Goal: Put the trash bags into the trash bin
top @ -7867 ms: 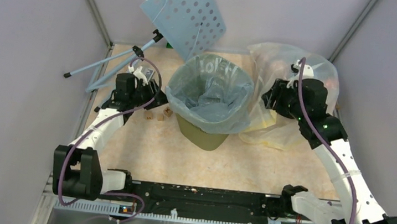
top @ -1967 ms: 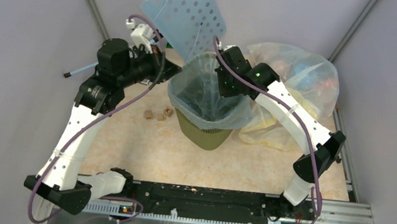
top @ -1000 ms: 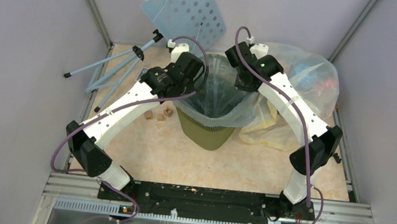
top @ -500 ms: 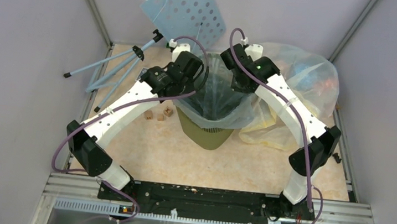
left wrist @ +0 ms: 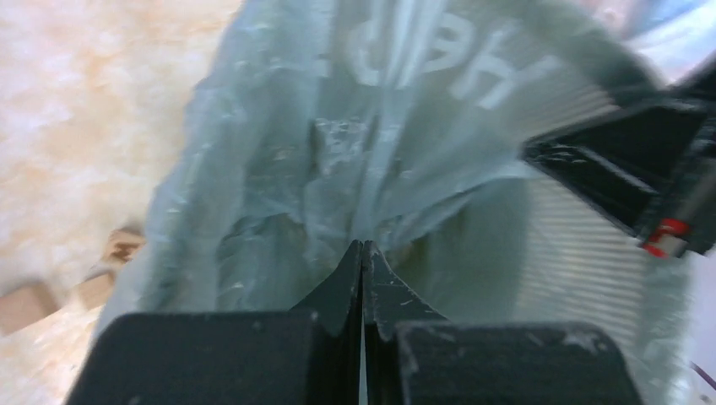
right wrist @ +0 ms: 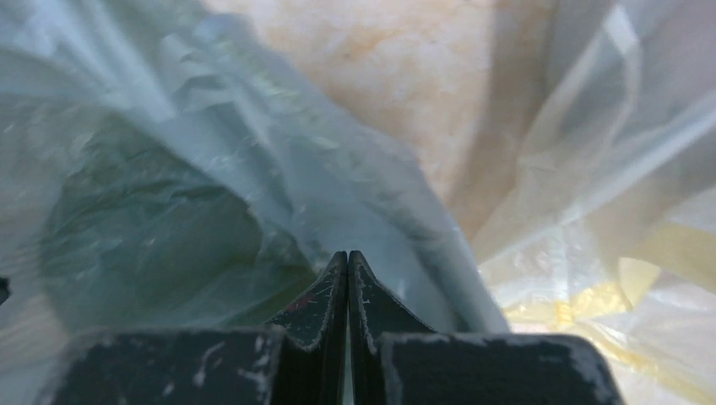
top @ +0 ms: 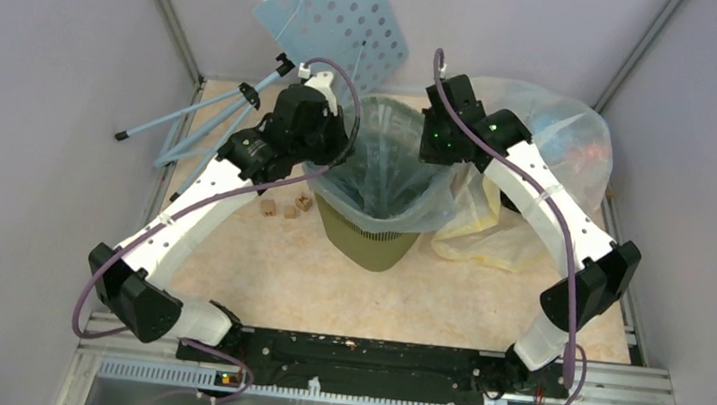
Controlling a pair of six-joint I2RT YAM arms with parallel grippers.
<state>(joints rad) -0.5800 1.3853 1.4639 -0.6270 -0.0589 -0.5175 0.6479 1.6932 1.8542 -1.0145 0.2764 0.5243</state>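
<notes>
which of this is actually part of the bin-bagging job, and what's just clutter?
Job:
thin pale blue-grey translucent plastic bag
olive-green mesh plastic bin
left gripper and right gripper, both shut and empty

Clutter:
light-blue perforated panel
pale blue tripod stand
clear-yellowish bag with colourful contents
small brown blocks

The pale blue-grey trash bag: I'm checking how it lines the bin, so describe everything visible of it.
The trash bag is thin, crinkly, translucent pale blue-grey plastic with faint white lettering. It sits open inside the olive trash bin, its edge draped over the rim. The left gripper and right gripper are shut and empty above it.
</notes>
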